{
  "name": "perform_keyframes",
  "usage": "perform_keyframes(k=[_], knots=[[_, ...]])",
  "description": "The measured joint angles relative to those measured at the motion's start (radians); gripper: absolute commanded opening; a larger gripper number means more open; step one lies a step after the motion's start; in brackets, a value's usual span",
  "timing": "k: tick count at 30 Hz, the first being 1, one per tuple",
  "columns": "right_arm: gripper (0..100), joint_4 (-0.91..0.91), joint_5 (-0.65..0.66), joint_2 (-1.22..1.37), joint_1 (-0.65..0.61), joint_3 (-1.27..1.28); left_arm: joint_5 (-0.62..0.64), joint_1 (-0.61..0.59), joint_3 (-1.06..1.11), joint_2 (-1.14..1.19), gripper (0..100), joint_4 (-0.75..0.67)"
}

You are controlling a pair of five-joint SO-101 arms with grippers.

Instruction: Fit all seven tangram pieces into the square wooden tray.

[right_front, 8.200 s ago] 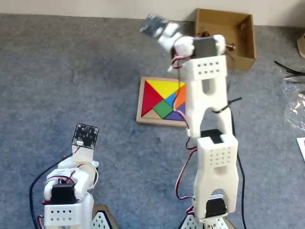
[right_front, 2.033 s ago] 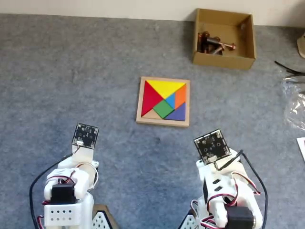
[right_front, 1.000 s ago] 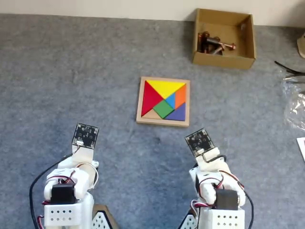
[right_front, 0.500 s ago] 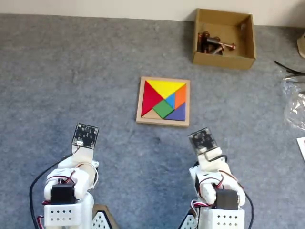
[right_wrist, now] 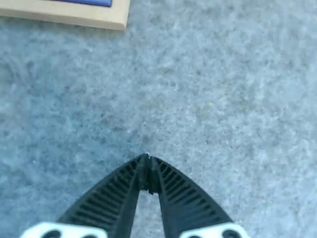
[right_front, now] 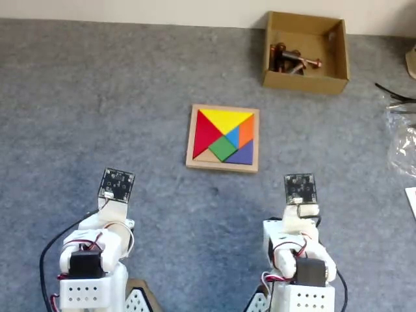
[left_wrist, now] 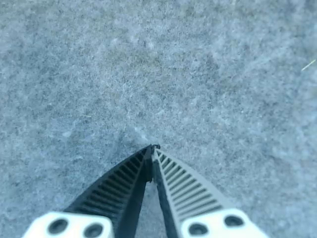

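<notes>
Both tucked low, pointing down: left gripper (left_wrist: 152, 147) and right gripper (right_wrist: 146, 157), pinched closed, empty; from the right wrist, the wooden tray (right_wrist: 74, 20) is cut off to one corner.

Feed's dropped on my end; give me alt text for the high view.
A square wooden tray sits centred on the grey table, filled with coloured tangram pieces except a pale corner patch that could be a piece or a gap. The left arm and right arm are folded back at the near edge, apart from it. A cardboard box stands beyond.
</notes>
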Motion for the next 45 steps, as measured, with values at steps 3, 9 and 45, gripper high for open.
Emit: perform_keyframes(k=[3, 9, 45], knots=[[0.5, 0.0, -0.006, 0.0, 0.012, 0.0, 0.0, 0.0, 0.0, 0.0, 1, 0.0], [0.5, 0.0, -0.006, 0.0, 0.066, 0.0, 0.0, 0.0, 0.0, 0.0, 1, 0.0], [0.5, 0.0, -0.006, 0.0, -0.146, 0.0, 0.0, 0.0, 0.0, 0.0, 1, 0.0]])
